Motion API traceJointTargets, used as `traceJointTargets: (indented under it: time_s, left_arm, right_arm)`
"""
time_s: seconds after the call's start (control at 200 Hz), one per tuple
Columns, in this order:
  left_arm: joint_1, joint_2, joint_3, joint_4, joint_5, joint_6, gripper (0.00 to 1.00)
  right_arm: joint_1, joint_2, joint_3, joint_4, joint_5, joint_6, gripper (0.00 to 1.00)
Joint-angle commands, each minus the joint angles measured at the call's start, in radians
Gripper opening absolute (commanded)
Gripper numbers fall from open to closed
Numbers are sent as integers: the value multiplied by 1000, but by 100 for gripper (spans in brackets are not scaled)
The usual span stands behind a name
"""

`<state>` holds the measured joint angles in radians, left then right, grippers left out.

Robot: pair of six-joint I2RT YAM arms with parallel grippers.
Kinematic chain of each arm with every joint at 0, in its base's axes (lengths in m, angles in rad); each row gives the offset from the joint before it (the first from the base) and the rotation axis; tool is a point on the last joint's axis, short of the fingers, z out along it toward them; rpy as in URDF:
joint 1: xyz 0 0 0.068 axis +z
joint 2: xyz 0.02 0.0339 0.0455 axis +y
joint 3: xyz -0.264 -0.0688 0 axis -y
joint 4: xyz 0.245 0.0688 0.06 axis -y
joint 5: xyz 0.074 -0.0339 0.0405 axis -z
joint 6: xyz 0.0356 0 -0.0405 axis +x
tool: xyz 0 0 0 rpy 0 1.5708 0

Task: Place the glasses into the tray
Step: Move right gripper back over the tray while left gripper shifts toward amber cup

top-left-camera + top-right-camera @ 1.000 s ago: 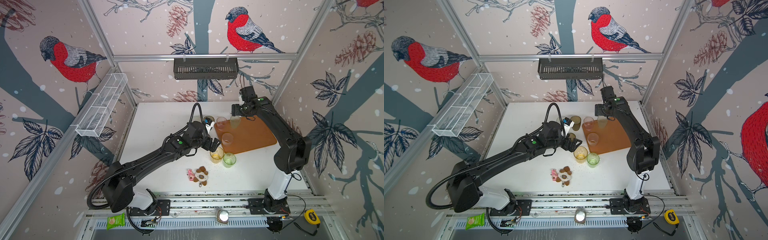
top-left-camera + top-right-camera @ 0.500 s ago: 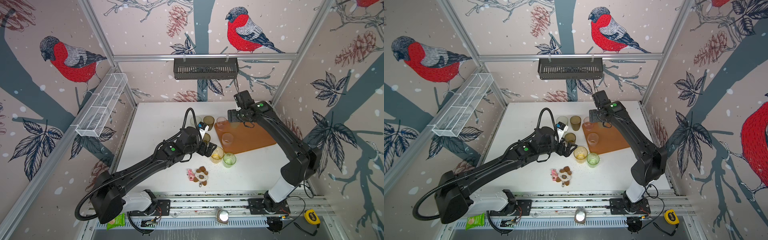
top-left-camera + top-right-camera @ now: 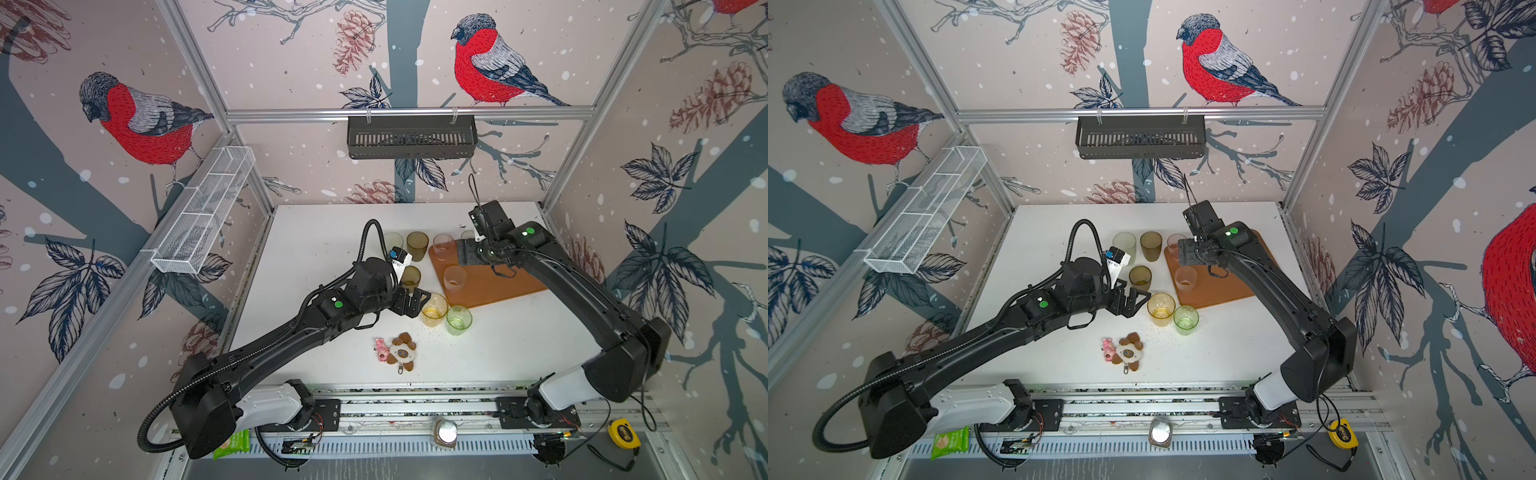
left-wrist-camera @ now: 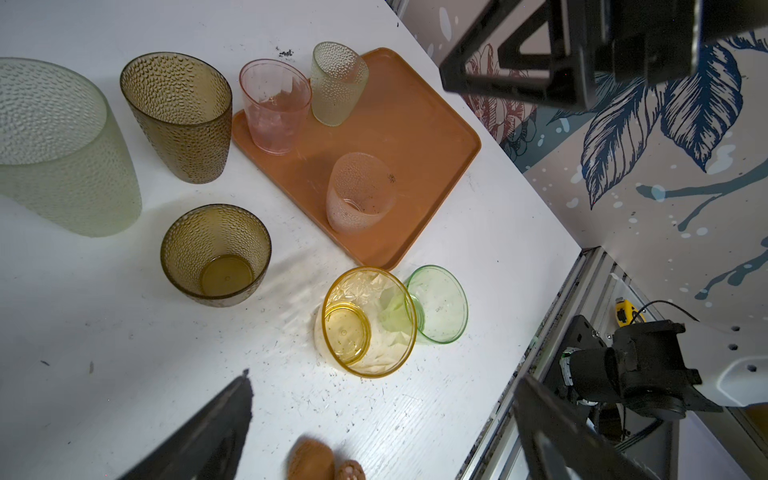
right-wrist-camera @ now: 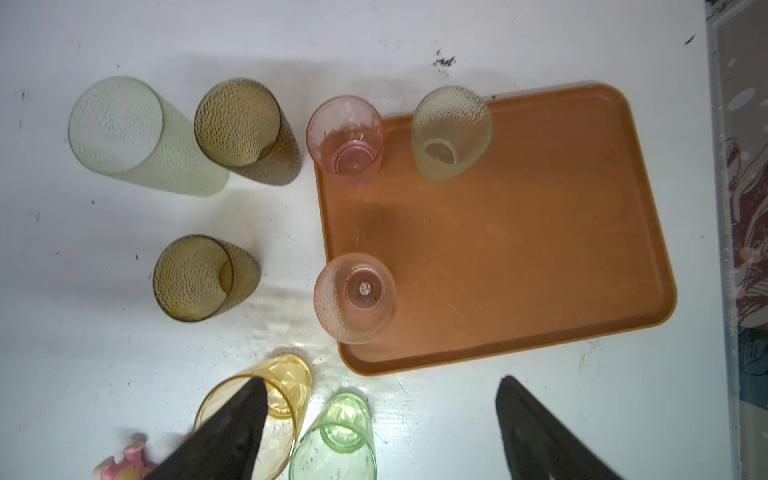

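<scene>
In a top view, the left gripper (image 3: 414, 302) stood open, empty, beside the yellow glass (image 3: 433, 309). Left wrist view: three glasses (image 4: 276, 108) occupied the tray (image 4: 415, 137). Right wrist view: the right gripper (image 5: 382, 380) was open, empty. The grasp required centred jaws.

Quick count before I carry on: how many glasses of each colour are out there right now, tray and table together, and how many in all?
Brown glasses: 2
Pink glasses: 2
Pale frosted glasses: 2
Yellow glass: 1
Green glass: 1
Total: 8
</scene>
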<state>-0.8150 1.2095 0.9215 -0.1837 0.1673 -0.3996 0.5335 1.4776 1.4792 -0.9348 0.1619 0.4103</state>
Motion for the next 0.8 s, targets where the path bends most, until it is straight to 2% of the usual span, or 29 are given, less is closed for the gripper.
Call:
traceJointTargets:
  time_s: [0.0, 0.36, 0.5, 0.795]
  left_arm:
    - [0, 21, 38, -10, -52, -54, 98]
    - [1, 21, 56, -60, -139, -101, 98]
    - [0, 16, 51, -43, -159, -121, 98]
    - [1, 2, 35, -14, -74, -98, 98]
  right_arm:
    - [-10, -45, -53, 71, -100, -39, 87]
    - [-21, -178, -213, 81, -255, -60, 88]
    - [-22, -202, -261, 78, -274, -51, 88]
    - [-28, -220, -338, 42, -254, 42, 86]
